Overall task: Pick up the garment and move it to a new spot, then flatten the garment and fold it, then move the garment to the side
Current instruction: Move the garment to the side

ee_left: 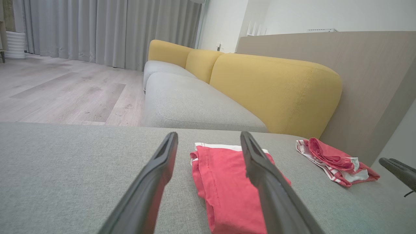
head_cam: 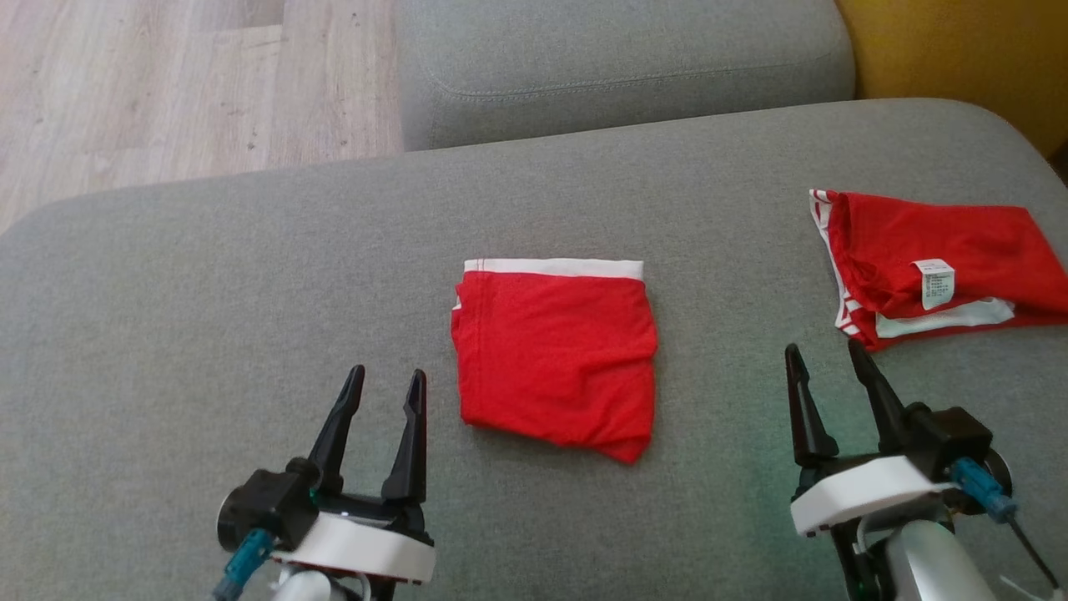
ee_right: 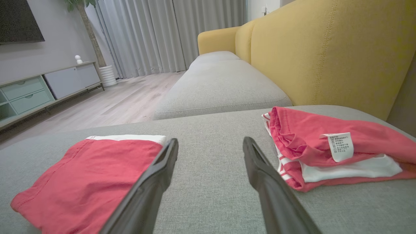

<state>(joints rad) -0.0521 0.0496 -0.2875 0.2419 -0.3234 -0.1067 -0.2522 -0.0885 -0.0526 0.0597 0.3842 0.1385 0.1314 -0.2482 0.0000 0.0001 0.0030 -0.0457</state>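
Red knit shorts (head_cam: 555, 359), folded to a flat rectangle with the white waistband at the far edge, lie mid-way across the grey woven sofa cushion (head_cam: 209, 292). A rumpled red garment (head_cam: 943, 250), label showing, lies far right. The left pincer (head_cam: 389, 371) and right pincer (head_cam: 823, 345) are both spread and empty, flanking the shorts on the near side.

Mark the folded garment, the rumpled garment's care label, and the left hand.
folded garment (head_cam: 555, 359): head view, middle of the red panel.
care label (head_cam: 934, 284): head view, centre of the white tag.
left hand (head_cam: 389, 372): head view, midway between its open fingertips.
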